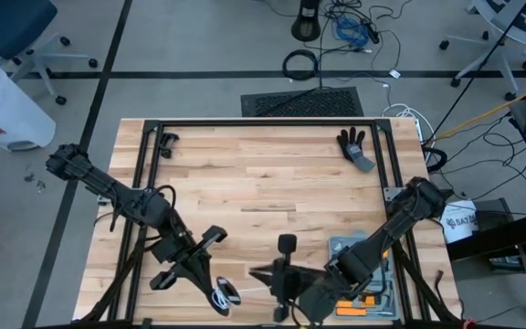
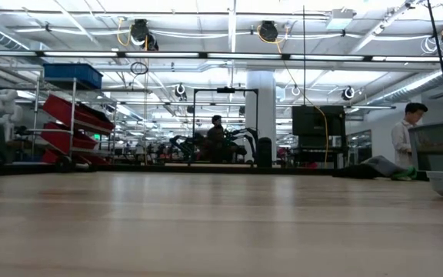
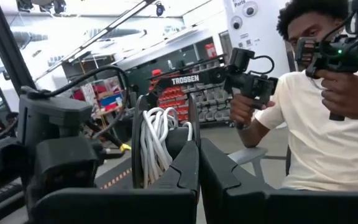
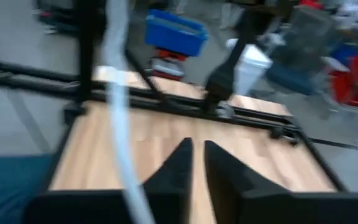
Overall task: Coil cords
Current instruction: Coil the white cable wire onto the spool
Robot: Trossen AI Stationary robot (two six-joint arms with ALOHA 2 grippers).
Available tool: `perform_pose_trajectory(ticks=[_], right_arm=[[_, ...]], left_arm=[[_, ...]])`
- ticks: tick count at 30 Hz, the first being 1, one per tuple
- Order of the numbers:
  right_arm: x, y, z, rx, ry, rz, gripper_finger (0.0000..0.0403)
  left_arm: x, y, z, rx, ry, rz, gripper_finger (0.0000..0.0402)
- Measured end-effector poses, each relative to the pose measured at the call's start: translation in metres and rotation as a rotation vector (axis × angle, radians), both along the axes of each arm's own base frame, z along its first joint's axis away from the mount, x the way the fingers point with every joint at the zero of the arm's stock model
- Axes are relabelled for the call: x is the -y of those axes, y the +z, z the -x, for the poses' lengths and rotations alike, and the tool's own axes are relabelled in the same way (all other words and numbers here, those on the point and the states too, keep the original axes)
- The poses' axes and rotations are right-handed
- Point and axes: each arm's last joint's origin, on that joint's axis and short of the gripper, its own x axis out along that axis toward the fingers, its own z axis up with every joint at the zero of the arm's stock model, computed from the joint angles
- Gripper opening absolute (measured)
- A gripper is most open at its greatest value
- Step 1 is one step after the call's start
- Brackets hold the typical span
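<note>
The black reel (image 1: 226,294) with white cord (image 3: 160,146) wound on it hangs over the table's near edge, left of centre, at the tips of my left gripper (image 1: 214,285), which is shut on it. In the left wrist view the reel stands edge-on just past the fingers. My right gripper (image 1: 278,280) is a little to the reel's right, its fingers (image 4: 180,163) all but together with nothing showing between them. A loose stretch of the white cord (image 4: 122,124) runs close past the outer side of one right finger. The low view shows neither gripper. My left gripper (image 3: 199,152) pinches one black side wall of the reel (image 3: 194,127) between its two fingers, at that wall's rim. The reel is lifted clear of the table and stands on edge, its coils beside the fingertips. My right gripper: I cannot tell whether the cord beside its finger touches it.
A black glove (image 1: 352,146) lies at the table's far right. A grey tray (image 1: 365,274) with orange-handled tools sits at the near right, under the right arm. Black frame rails (image 1: 263,123) border the table. A person (image 3: 319,143) holding hand controllers stands beyond the near edge.
</note>
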Motion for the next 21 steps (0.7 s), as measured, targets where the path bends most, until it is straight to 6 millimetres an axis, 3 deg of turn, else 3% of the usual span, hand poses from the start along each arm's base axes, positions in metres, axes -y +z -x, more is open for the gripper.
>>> perform_pose_trajectory(ticks=[2,6,11,21], right_arm=[[-0.001,0.004,0.005,-0.015,0.049,-0.026,0.0008],[-0.002,0.012,0.015,-0.038,0.119,-0.130,0.0016],[-0.006,0.009,0.021,-0.072,0.122,-0.141,0.0024],[0.002,-0.009,0.031,-0.257,0.043,-0.191,0.0137]], left_arm=[[0.000,0.000,0.000,-0.004,0.000,-0.002,0.0002],[-0.002,-0.002,-0.002,-0.022,0.031,-0.006,0.0002],[-0.004,-0.003,-0.004,-0.041,0.076,-0.007,0.0002],[-0.005,-0.005,-0.005,-0.059,0.096,-0.011,0.0002]])
